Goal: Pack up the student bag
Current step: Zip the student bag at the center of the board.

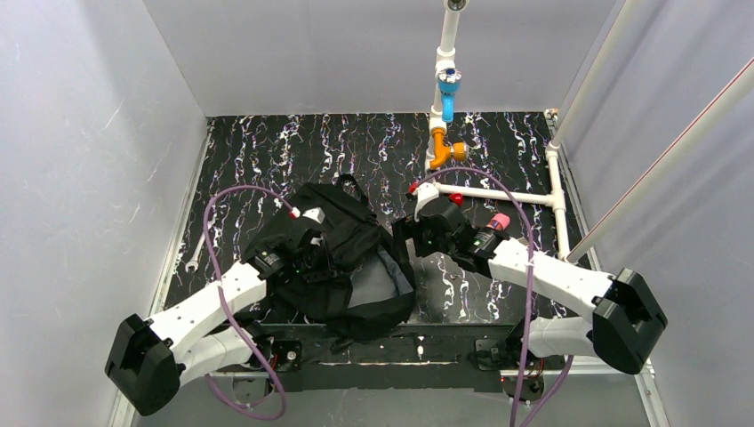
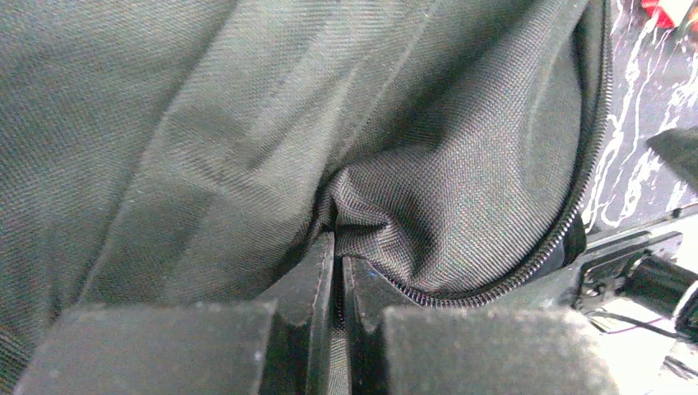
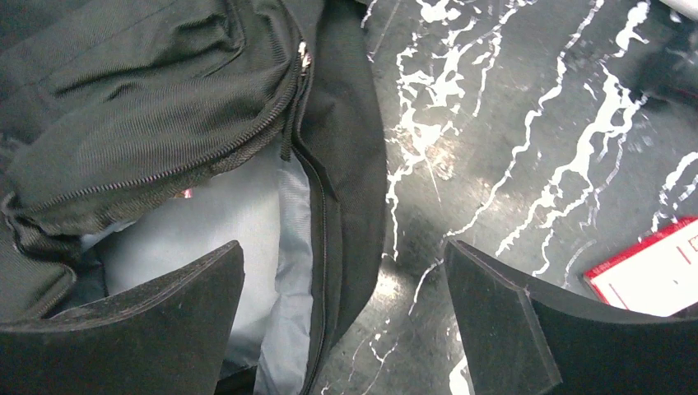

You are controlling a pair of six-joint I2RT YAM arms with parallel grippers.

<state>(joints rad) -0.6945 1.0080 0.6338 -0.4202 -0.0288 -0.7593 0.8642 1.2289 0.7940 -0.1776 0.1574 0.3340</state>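
Observation:
The student bag (image 1: 342, 262) is a large black fabric backpack lying on the marbled table between the arms, unzipped, with its pale grey lining (image 1: 378, 285) showing. My left gripper (image 2: 338, 247) is shut on a fold of the bag's fabric beside the zipper (image 2: 568, 226). My right gripper (image 3: 342, 271) is open and empty, hovering over the bag's right edge (image 3: 350, 164); its left finger is above the grey lining (image 3: 239, 214), its right finger above bare table. In the top view the right gripper (image 1: 411, 233) sits just right of the bag.
A white pipe frame (image 1: 498, 193) with orange and blue fittings stands at the back right. A pink-and-dark object (image 1: 499, 221) and a red-edged white card (image 3: 650, 276) lie near the right arm. A wrench (image 1: 197, 253) lies at the left edge.

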